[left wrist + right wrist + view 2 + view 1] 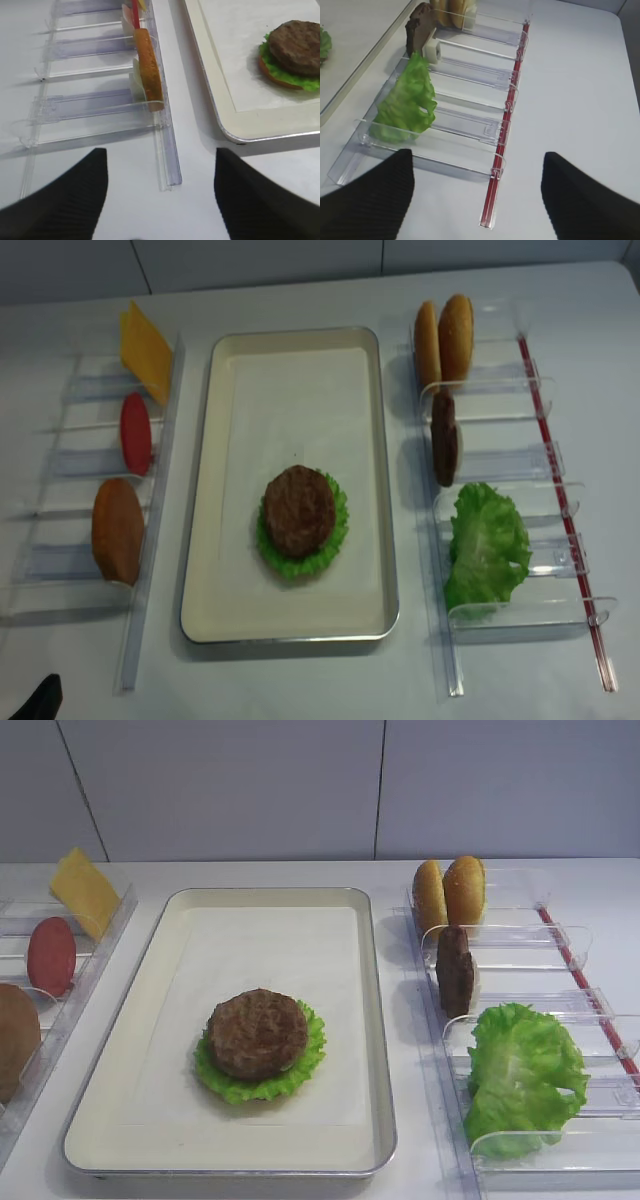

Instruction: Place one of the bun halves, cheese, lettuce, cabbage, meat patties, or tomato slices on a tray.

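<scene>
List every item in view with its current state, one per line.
tray: flat on table, paper liner inside
stack on tray: patty on lettuce leaf on bun half
cheese: leaning in left rack
tomato slice: on edge, left rack
left bun half: on edge, left rack
right bun halves: on edge, right rack
spare patty: on edge, right rack
spare lettuce: upright, right rack
left pincer: open, empty
right pincer: open, empty

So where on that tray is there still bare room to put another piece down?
The tray's far half, behind the meat patty on lettuce, is bare liner, as are strips either side of that stack. The near end is tighter, and the racks alongside are crowded.
</scene>
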Motion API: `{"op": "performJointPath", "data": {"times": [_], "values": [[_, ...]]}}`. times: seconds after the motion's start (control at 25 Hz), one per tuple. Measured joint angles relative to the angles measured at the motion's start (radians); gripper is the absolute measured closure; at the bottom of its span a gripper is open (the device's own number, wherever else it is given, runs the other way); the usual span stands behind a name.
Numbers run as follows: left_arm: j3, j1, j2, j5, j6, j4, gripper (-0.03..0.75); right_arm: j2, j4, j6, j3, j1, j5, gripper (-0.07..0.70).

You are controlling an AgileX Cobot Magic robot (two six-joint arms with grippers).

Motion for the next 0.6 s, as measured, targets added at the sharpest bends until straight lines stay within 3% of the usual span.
{"op": "performJointPath", "data": {"times": [0.6], "values": [[0.000,0.000,0.000,0.000,0.000,0.000,0.286,0.000,0.000,-0.002,0.000,0.000,-0.006,0.089]]}}
